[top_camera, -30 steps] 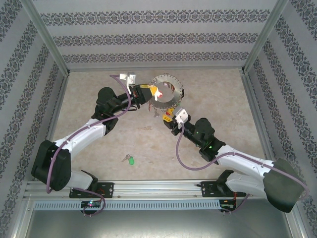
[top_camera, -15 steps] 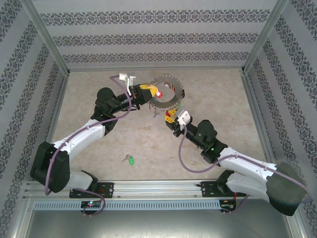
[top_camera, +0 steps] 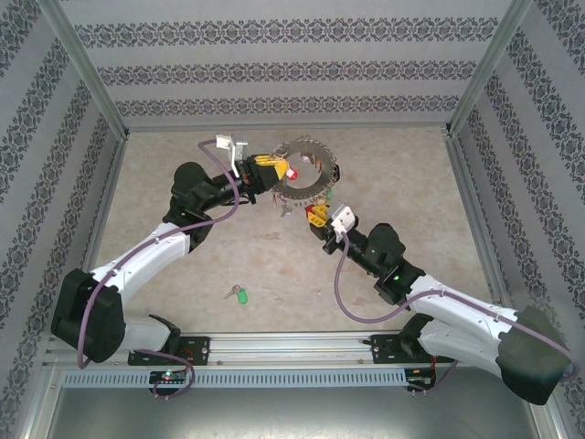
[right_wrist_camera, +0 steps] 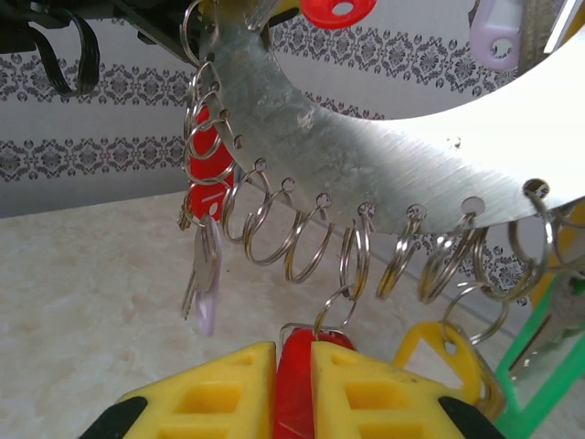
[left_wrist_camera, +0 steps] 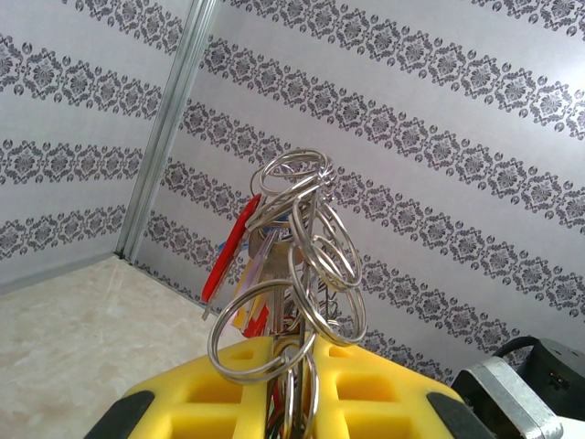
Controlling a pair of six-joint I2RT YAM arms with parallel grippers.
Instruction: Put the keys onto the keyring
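Note:
The keyring (top_camera: 306, 189), a large grey metal ring fringed with split rings and tagged keys, hangs above the table's far middle. My left gripper (top_camera: 273, 167) is shut on its left edge, and in the left wrist view its yellow jaws (left_wrist_camera: 297, 352) pinch the bunch of rings and keys (left_wrist_camera: 271, 256). My right gripper (top_camera: 317, 217), just below the ring, is shut on the red-tagged key (right_wrist_camera: 294, 384). That key's small ring is hooked into a split ring under the metal plate (right_wrist_camera: 366, 155). The green-tagged key (top_camera: 239, 294) lies on the table near the front, apart from both grippers.
Yellow (right_wrist_camera: 434, 352), green (right_wrist_camera: 539, 384) and pale purple (right_wrist_camera: 206, 283) tagged keys dangle from the ring's lower edge close to my right fingers. Patterned walls and metal posts (top_camera: 91, 82) close in the table on three sides. Both arms reach inward from the near rail (top_camera: 292, 343).
The right gripper's jaws have closed onto the red tag and its arm has shifted slightly right. The left gripper has hardly moved, and the keyring hangs at about the same angle.

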